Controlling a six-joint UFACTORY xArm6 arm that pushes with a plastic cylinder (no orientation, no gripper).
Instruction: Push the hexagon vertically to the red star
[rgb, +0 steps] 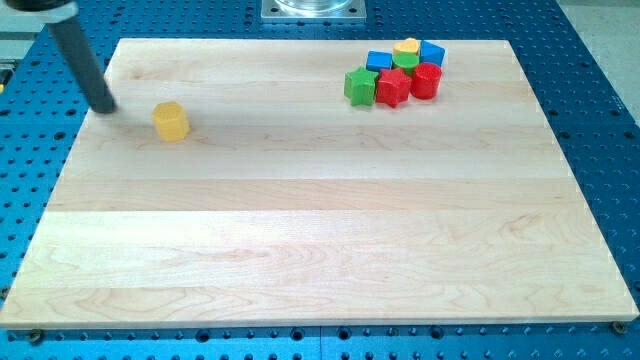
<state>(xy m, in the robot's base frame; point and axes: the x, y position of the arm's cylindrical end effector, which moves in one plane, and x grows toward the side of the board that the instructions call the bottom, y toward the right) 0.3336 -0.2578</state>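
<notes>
A yellow hexagon block (171, 121) sits alone near the board's upper left. My tip (104, 108) is on the board to the hexagon's left, apart from it by a small gap. A red star block (392, 87) lies in a cluster near the view's top right, far to the right of the hexagon. The dark rod slants up to the view's top left corner.
Around the red star are a green block (359, 85), a red cylinder (426, 80), a blue block (379, 61), a yellow heart-shaped block (406, 47), a green block under it (404, 61) and another blue block (432, 52). The wooden board (320, 250) rests on a blue perforated table.
</notes>
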